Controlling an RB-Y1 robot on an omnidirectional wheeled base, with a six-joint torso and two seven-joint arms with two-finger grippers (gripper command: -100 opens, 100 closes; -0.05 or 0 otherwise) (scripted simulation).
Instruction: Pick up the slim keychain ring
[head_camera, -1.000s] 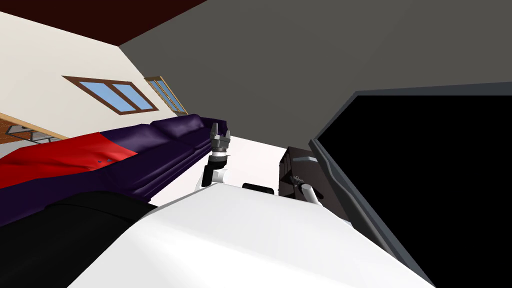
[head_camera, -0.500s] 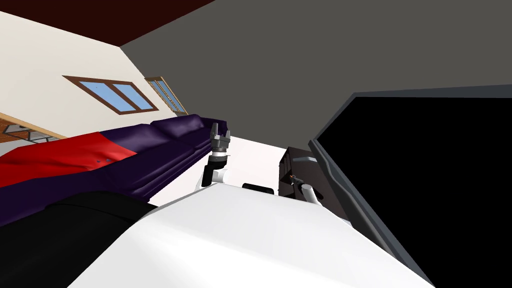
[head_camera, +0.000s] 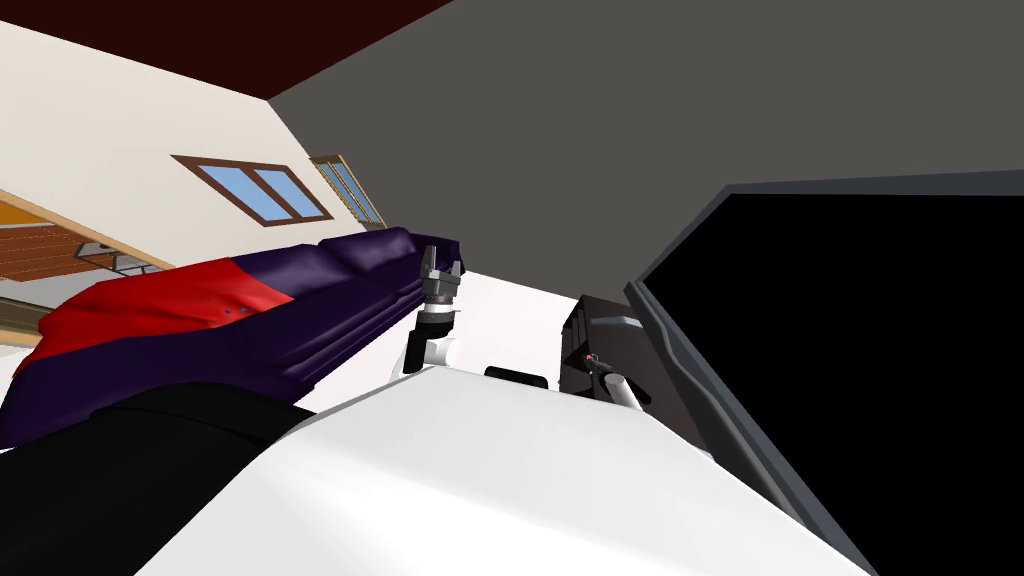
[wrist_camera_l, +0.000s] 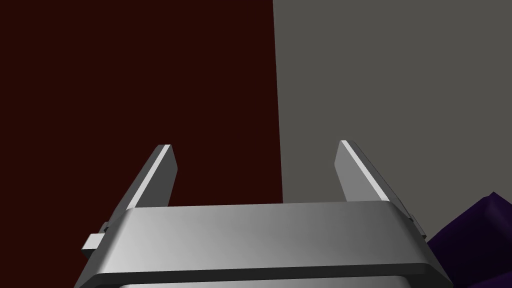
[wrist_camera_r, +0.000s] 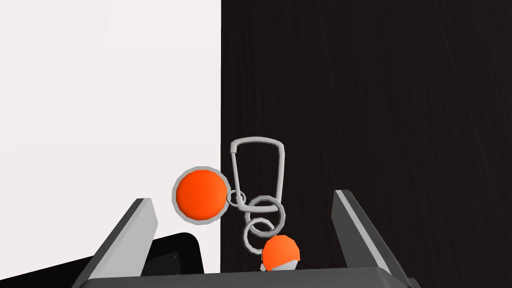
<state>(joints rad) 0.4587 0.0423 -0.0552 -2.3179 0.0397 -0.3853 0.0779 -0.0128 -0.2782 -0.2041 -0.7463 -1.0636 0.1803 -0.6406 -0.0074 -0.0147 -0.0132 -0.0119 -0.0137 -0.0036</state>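
Dark worktop (wrist_camera_r: 375, 100) holds the keychain ring (wrist_camera_r: 260, 224) right at its edge, between my right gripper's (wrist_camera_r: 243, 197) spread jaws. I should go down slowly and pinch the thin loops. Left gripper (head_camera: 440, 268) hangs high, jaws spread.

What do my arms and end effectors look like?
Left end effector: two thin, light grey, blade-like fingers on a broad grey box. Right end effector: same blades, darker body. Left arm is white with a dark wrist joint; right forearm is light grey.
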